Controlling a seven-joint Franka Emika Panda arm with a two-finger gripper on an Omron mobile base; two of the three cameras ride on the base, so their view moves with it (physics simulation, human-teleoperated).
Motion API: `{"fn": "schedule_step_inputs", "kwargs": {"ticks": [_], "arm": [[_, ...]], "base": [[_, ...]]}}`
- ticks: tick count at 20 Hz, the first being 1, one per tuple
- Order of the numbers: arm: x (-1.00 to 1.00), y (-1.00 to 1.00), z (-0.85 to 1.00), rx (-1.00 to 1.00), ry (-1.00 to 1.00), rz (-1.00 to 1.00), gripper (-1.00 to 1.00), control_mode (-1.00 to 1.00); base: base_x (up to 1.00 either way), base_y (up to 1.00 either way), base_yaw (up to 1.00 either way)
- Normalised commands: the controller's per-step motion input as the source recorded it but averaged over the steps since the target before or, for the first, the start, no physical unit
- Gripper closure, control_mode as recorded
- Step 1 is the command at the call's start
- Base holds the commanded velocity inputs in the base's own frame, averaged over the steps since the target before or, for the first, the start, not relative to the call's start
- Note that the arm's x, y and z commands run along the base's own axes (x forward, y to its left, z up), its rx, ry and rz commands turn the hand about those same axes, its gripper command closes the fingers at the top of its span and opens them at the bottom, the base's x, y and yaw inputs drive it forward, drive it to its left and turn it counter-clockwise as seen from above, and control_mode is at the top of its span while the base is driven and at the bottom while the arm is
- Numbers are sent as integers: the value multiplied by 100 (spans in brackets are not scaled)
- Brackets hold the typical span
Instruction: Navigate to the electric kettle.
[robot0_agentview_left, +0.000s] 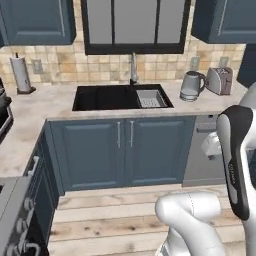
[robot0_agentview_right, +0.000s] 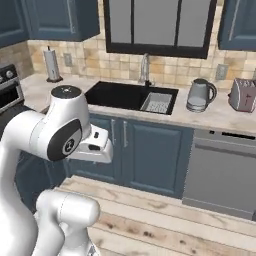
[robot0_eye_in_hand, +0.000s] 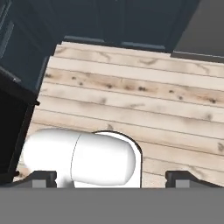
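Silver-grey and rounded, the electric kettle (robot0_agentview_left: 192, 85) (robot0_agentview_right: 199, 95) stands on the counter (robot0_agentview_left: 55, 100) just right of the sink (robot0_agentview_left: 107, 97), beside the toaster (robot0_agentview_left: 220, 80). Plank floor (robot0_eye_in_hand: 131, 96) lies between the base and the cabinets, so the drive looks partly done: it needs to shift right and closer. The gripper (robot0_eye_in_hand: 111, 177) hangs over the floor, fingers wide apart and empty.

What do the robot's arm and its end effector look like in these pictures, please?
The arm is built of glossy white, rounded segments with dark grey to black joint bands and a round grey cap on one joint. One dark band bears small lettering, too small to read. The end effector has two small dark, blocky fingertips. No cables show.
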Motion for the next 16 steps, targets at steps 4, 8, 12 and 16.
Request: {"fn": "schedule_step_inputs", "kwargs": {"ticks": [4, 8, 12, 16], "arm": [[0, 0, 0, 0, 0, 0, -100, 100], [0, 0, 0, 0, 0, 0, -100, 100], [0, 0, 0, 0, 0, 0, -100, 100], [0, 0, 0, 0, 0, 0, -100, 100]], "base": [[17, -79, -67], [100, -14, -36], [100, 0, -9], [100, -14, 13]]}}
